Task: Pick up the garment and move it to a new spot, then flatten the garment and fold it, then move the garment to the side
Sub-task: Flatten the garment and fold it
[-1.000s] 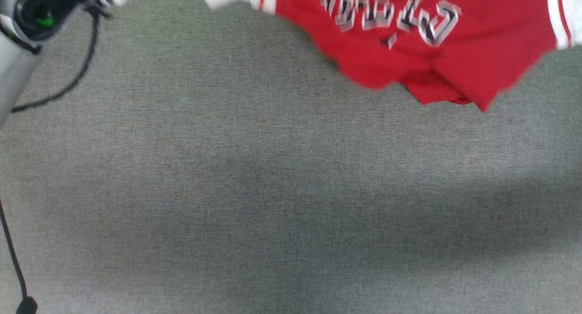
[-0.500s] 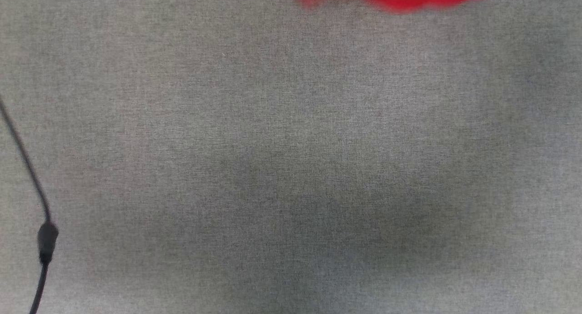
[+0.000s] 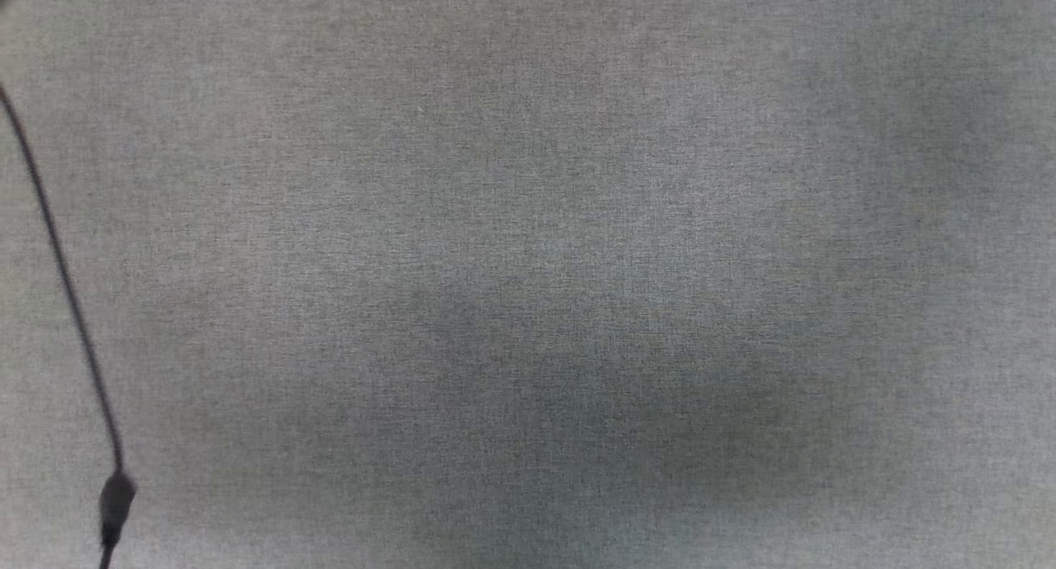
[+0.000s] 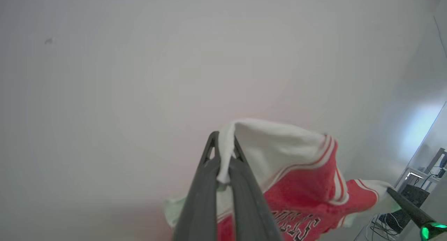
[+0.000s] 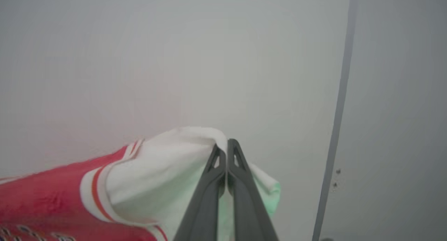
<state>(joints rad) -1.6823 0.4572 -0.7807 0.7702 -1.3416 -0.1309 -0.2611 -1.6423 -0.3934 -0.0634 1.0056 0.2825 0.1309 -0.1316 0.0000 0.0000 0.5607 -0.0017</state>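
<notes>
The garment (image 4: 307, 195) is a red T-shirt with white sleeves and striped trim, hanging in the air between both arms. In the left wrist view my left gripper (image 4: 225, 146) is shut on the edge of one white sleeve, and the red body with dark letters hangs to its right. My right gripper (image 5: 227, 145) is shut on the other white sleeve of the garment (image 5: 157, 171), with the red body trailing to the left. Both wrist views look toward a pale wall. The far tip of the other arm's finger (image 4: 408, 206) shows at the lower right of the left wrist view.
The head view looks down on the grey fabric-covered table (image 3: 528, 223), with a soft shadow across its lower middle. A thin black cable (image 3: 58, 256) with a plug runs down the left edge. A grey vertical strip (image 5: 337, 122) marks the wall in the right wrist view.
The garment has gone up and out of the head view's top edge; one second ago its red body and letters showed there. The left arm has also left that view.
</notes>
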